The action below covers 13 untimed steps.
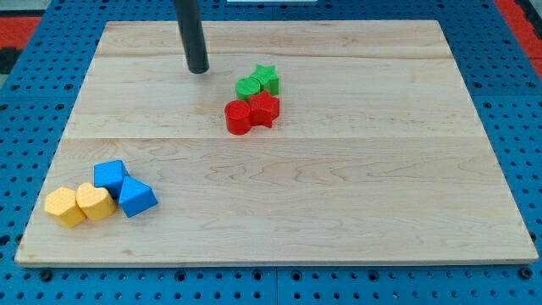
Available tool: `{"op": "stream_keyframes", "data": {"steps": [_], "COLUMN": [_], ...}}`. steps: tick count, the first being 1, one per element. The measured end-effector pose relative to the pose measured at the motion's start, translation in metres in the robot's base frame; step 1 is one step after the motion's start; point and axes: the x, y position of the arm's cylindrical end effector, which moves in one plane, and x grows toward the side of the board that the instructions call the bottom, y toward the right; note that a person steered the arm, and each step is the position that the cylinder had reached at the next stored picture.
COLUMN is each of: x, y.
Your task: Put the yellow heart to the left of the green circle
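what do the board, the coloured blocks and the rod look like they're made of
Board: pale wood, seemingly unpainted; visible grain and plank seams.
Blocks, such as the yellow heart and green circle: probably painted wood or plastic; solid, even colour, slight sheen, no grain showing.
Rod ending in my tip: dark and smooth, likely metal or plastic; cannot tell which.

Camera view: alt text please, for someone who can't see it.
My tip rests near the wooden board's top, left of a green circle, green star, red cylinder and red star. The yellow heart sits bottom left.
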Motion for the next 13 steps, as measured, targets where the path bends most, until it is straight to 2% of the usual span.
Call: {"op": "stream_keyframes", "data": {"steps": [1,3,6,7,8,9,10,11,12,13], "x": [0.000,0.098,0.139,0.173,0.188,0.161,0.159,0.176,0.180,0.230], "y": [0.001,0.012,0.012,-0.016,-0.044,-0.064,-0.160,-0.197,-0.199,-0.199]}}
